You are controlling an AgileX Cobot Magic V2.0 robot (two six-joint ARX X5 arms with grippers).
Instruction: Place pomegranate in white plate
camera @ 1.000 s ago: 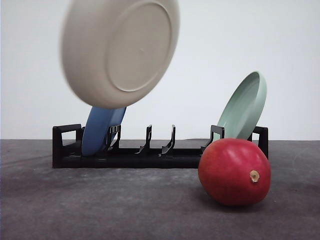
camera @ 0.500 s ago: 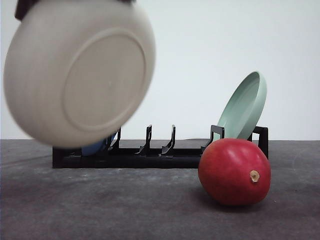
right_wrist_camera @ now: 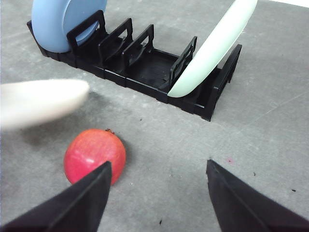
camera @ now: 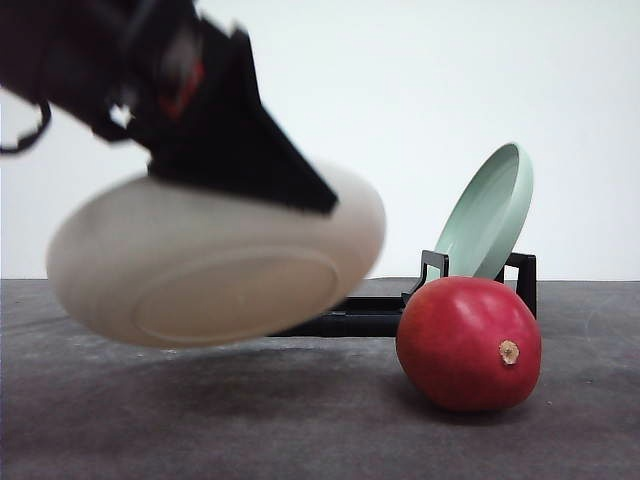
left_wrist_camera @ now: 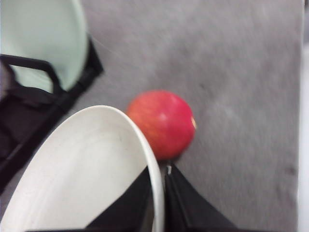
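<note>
Cream white plate (camera: pixel 215 270) nearly flat, rim clamped in left hand (left_wrist_camera: pixel 159 193), right hand (right_wrist_camera: pixel 157 193) spread apart.

A plain white wall (camera: pixel 420 80) is standing behind the dark grey matte tabletop (camera: pixel 250 420), which is catching soft, even light and faint shadows.

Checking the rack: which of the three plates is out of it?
The white plate, clamped in the left gripper; the blue plate and green plate stand racked.
</note>
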